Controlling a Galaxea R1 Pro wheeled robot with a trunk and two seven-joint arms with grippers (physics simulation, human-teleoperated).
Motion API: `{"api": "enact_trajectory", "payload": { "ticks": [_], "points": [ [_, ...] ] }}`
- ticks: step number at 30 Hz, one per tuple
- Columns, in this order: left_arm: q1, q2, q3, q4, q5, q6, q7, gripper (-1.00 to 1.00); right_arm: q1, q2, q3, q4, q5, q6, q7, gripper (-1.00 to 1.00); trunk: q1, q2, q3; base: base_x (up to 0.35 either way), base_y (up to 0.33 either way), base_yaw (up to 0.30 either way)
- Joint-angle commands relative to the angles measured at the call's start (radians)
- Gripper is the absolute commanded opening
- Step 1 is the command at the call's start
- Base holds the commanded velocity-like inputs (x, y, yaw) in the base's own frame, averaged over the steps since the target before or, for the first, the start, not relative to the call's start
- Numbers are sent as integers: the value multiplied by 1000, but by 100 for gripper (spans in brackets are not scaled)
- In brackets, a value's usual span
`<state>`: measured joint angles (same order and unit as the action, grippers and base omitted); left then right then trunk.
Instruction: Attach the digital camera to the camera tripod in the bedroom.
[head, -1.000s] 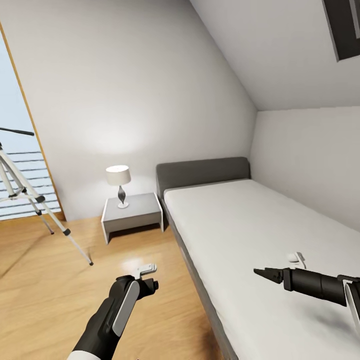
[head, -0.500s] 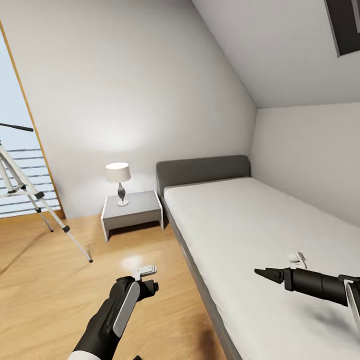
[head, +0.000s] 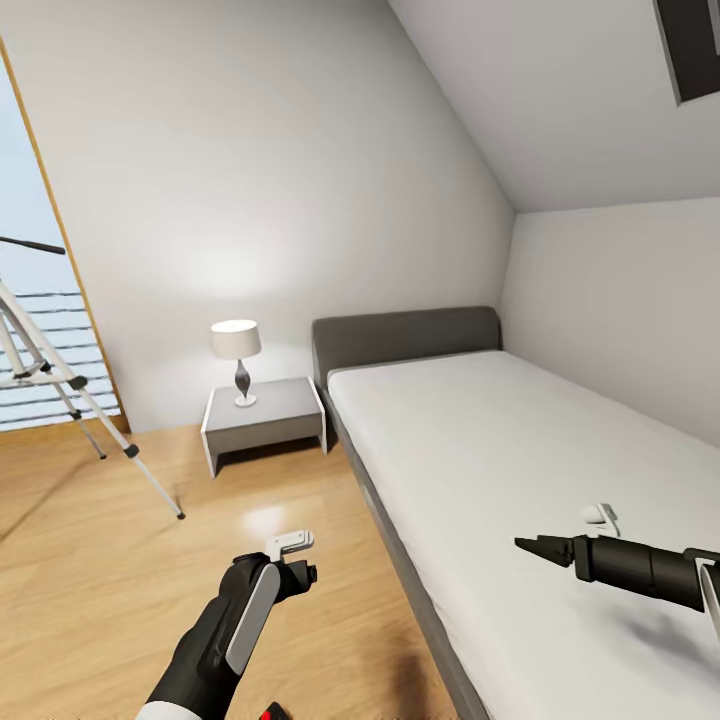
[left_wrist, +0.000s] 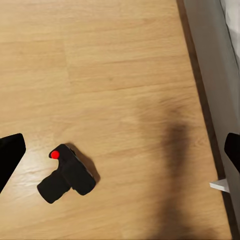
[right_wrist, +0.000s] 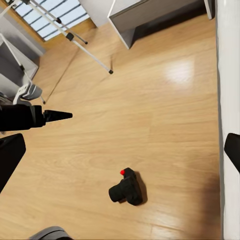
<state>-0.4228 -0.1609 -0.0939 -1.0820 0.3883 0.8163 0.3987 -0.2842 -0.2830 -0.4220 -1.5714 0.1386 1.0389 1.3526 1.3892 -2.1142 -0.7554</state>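
Observation:
The digital camera (left_wrist: 67, 176), small and black with a red button, lies on the wood floor near the bed's side. It shows below my left gripper (left_wrist: 120, 152), whose fingers (left_wrist: 10, 156) stand wide apart with nothing between them. The right wrist view has the digital camera (right_wrist: 127, 189) on bare floor too, far beyond my open right gripper (right_wrist: 120, 152). In the head view my left gripper (head: 297, 558) hangs over the floor and my right gripper (head: 537, 546) hovers over the mattress. The camera tripod (head: 62, 385) stands by the window at the far left, its silver legs (right_wrist: 67, 32) spread.
A grey bed (head: 500, 450) with a white mattress runs along the right wall. A grey nightstand (head: 265, 428) with a lamp (head: 236, 345) sits at its head. Open wood floor (head: 120, 560) lies between the bed and the tripod. The ceiling slopes overhead.
The head view has shifted slightly, moving the scene a little upward. A red speck of the camera now shows at the bottom edge. Both arms hold about the same pose.

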Motion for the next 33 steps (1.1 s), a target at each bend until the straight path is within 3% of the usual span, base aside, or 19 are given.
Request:
{"api": "enact_trajectory", "payload": {
  "ticks": [1,14,15,22,33],
  "points": [
    [-1,0,-1,-1,11,2,10,100,-1,-1,-1,-1,10,8,10,100,4,-8,-4,0,0,0],
    [-1,4,2,0,11,1,17,100,-1,-4,0,-1,10,8,11,100,54,-99,-45,0,0,0],
    [-1,14,25,1,11,0,61,100,-1,-4,0,-1,10,8,11,100,57,-106,-48,0,0,0],
    [-1,26,116,2,16,-1,155,100,-1,-4,0,-1,10,8,11,100,84,-155,-70,0,0,0],
    [-1,28,152,10,15,-2,184,100,-1,-5,0,-1,10,8,11,100,126,-232,-105,0,0,0]
  ]
}}
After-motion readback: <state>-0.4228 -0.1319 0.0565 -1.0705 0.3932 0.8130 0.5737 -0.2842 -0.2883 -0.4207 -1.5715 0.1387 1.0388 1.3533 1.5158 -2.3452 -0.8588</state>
